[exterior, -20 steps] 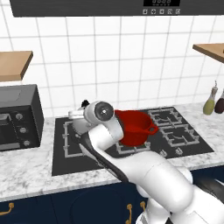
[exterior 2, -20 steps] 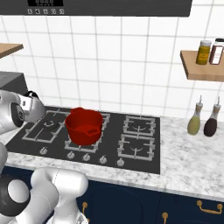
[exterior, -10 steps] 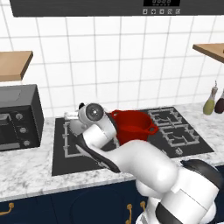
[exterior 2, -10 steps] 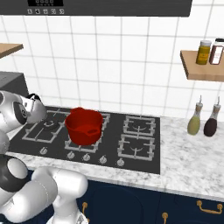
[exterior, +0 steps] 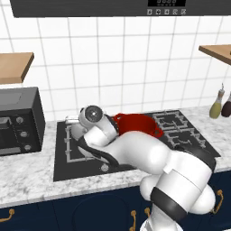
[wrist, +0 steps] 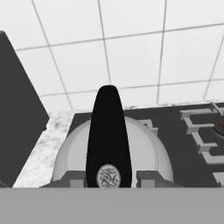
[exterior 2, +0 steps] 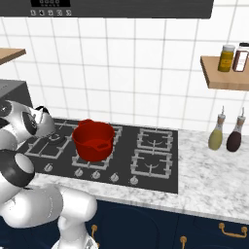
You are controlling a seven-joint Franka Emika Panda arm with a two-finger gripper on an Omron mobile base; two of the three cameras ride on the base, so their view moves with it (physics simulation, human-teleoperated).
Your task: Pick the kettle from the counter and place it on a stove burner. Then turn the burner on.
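Silver-grey kettle looks rigid, smooth and light; you have the tool clamped on its black arched handle, the sensible hold.

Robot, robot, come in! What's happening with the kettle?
End effector shut on kettle handle. Kettle over cooktop's left end. Red pot sits beside it.

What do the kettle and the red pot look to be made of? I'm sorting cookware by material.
The kettle: seemingly brushed metal, going by its plain silver-grey, matte dome; its arched handle is smooth black, perhaps plastic. The red pot: probably enamelled metal, given its even glossy red colour inside and out. All this is rendered, so these are guesses.
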